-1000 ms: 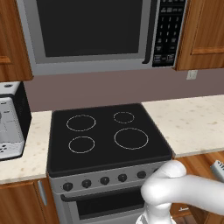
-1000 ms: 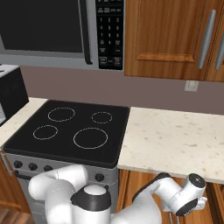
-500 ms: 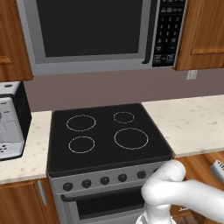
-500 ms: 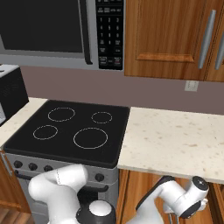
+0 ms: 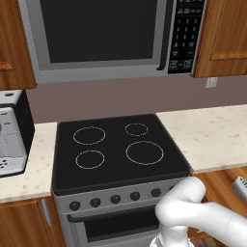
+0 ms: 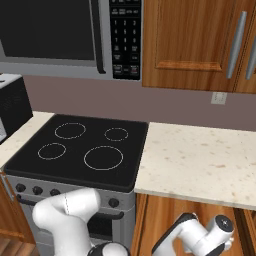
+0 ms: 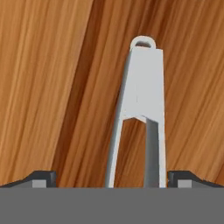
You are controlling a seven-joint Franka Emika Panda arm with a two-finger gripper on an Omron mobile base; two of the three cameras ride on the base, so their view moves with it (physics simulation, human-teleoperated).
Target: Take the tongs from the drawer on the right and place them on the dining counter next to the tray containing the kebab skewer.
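Note:
The light-grey tongs (image 7: 142,87) lie flat on the brown wooden floor of the drawer (image 7: 52,87). Their looped hinge end points up in the hand view, and the two arms run down towards me. My gripper (image 7: 111,179) hangs just above them and is open. One dark fingertip (image 7: 41,177) stands left of the arms and the other right of them, and neither touches the metal. In the right base view my white wrist (image 6: 220,235) reaches down below the counter edge. The dining counter, the tray and the kebab skewer are out of view.
A black stove (image 5: 116,149) sits ahead under a microwave (image 5: 106,34). A beige counter (image 6: 200,160) overhangs the place where my arm reaches, right of the stove. On the left counter stands a coffee machine. Wooden wall cabinets (image 6: 195,40) hang above.
My arm has sunk lower in front of the stove. The wrist has dropped a little further below the counter edge. The jaws have stayed equally wide.

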